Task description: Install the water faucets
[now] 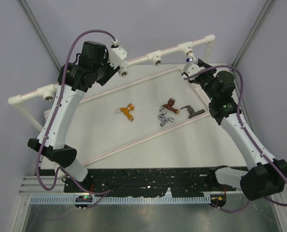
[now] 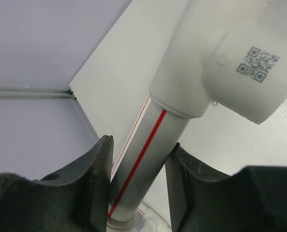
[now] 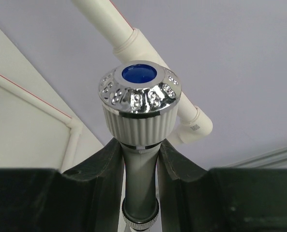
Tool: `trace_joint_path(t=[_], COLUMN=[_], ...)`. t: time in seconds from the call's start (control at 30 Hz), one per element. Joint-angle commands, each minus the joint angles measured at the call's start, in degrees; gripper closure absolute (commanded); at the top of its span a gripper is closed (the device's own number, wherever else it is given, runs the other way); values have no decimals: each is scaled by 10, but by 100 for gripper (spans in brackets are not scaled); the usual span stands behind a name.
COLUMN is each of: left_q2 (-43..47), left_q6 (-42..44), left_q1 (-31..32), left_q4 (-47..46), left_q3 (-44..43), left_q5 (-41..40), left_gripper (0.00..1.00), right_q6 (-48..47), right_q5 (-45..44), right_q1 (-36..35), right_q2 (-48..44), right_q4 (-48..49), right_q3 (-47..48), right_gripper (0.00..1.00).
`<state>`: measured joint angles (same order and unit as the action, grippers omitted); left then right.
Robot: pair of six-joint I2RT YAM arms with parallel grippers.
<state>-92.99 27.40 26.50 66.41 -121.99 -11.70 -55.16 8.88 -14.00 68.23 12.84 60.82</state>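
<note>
- Holding the white faucet (image 3: 139, 96) by its stem, our right gripper (image 3: 139, 145) has both fingers pressed on it. In the top view it is at about 1 o'clock of the table (image 1: 109, 130), just beside the far rail of the pipe frame (image 1: 171, 50).
- Our left gripper (image 2: 141, 145) is closed around a red-striped tube of this frame, just below a tee fitting (image 2: 216, 63), at about 11 o'clock.
- The other four lie loose near the middle of the table. The orange-gold faucet (image 1: 128, 111) is alone. The copper-brown faucet (image 1: 170, 104), chrome faucet (image 1: 165, 119) and dark faucet (image 1: 191, 112) are close together toward 3 o'clock.
- We cannot see the threaded end of the white faucet, so we cannot tell if it is in line with a socket.
- We judge that a tilted entry may jam or cross the thread.
- The stem looks smooth and round, so it may slip between the fingers when turned.
- If the left hold gives way, the frame may twist and spoil the alignment.
- The right arm is well above the dark faucet and clear of it.
</note>
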Motion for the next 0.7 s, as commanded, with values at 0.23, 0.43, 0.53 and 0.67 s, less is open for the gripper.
trace_joint_path(t=[0.23, 0.43, 0.53, 0.67], left_q2=[-2, 6, 8, 11], left_q6=[-123, -122, -125, -129], left_q1=[9, 9, 9, 9], left_q4=[31, 20, 13, 6], left_q3=[27, 46, 49, 41], left_q5=[88, 85, 80, 74], left_gripper=[78, 78, 71, 62], right_q6=[152, 195, 216, 244], right_q5=[32, 60, 75, 70], right_q1=[6, 34, 42, 42], right_q2=[22, 15, -4, -55], right_q4=[27, 61, 71, 26], right_q3=[47, 10, -3, 0], right_gripper=[95, 95, 95, 95])
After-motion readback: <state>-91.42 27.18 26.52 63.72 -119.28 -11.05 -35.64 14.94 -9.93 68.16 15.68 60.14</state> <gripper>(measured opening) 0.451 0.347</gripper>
